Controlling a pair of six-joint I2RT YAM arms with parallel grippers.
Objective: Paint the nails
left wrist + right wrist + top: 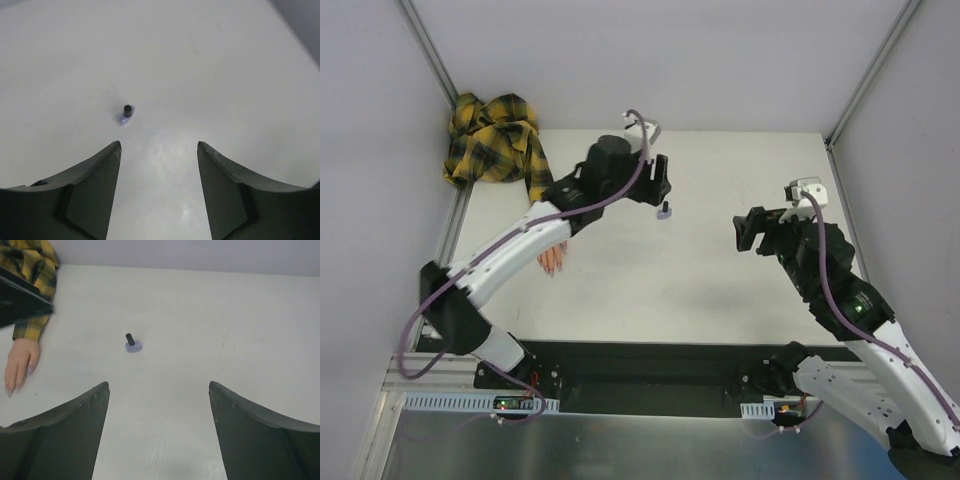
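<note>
The fake hand [552,260] lies palm down at the table's left, its plaid sleeve [492,140] bunched in the back left corner. My left arm covers the wrist. The nails [9,389] show as small pinkish tips on the fingers [20,362]. A small purple bottle [665,210] with a black cap stands upright mid-table, also in the left wrist view [127,114] and the right wrist view [133,343]. My left gripper [658,183] hovers just behind the bottle, open and empty [159,145]. My right gripper [744,232] is to the bottle's right, open and empty [157,385].
Grey walls with metal frame posts [430,55] enclose the white table [720,290] at the back and sides. The plaid sleeve [30,267] reaches into the right wrist view's upper left, beside a dark edge of my left gripper [22,302].
</note>
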